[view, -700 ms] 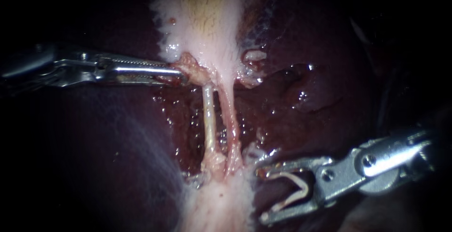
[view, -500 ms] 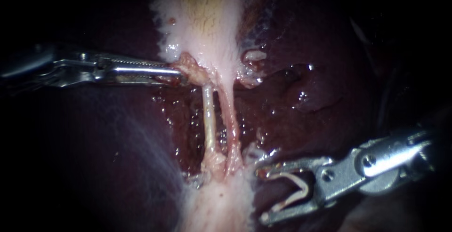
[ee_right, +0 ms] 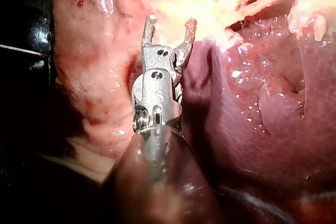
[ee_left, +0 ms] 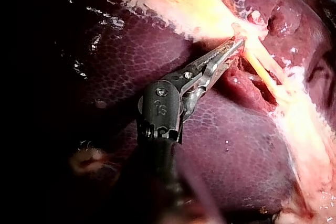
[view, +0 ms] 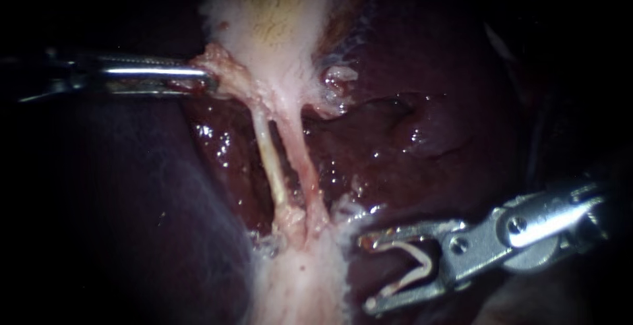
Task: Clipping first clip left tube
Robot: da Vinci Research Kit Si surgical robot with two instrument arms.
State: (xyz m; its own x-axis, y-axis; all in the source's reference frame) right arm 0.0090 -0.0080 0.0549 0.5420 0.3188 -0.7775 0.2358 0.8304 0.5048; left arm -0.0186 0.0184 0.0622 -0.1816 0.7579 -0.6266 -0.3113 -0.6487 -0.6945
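A: Since the gallbladder point(view: 280, 48) neck was hauled toward 10 o'clock by the left instrument point(view: 206, 80), jaws clamped on it, the left tube point(view: 269, 160) is now drawn taut and slanted, dead centre.
B: Noted. Pale, thin, better parted from the right tube point(view: 302, 163). Right instrument point(view: 366, 272) at 4 o'clock unmoved, jaws wide, clip point(view: 425, 259) held between. Access for the first clip is judged improved.

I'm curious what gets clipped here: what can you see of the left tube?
The left tube is a thin, glossy, pale cream cord, stretched taut and slanting from the gallbladder down to white tissue below. It runs close beside a pinker tube, over dark red liver. It bears no clip, and nothing grips it.
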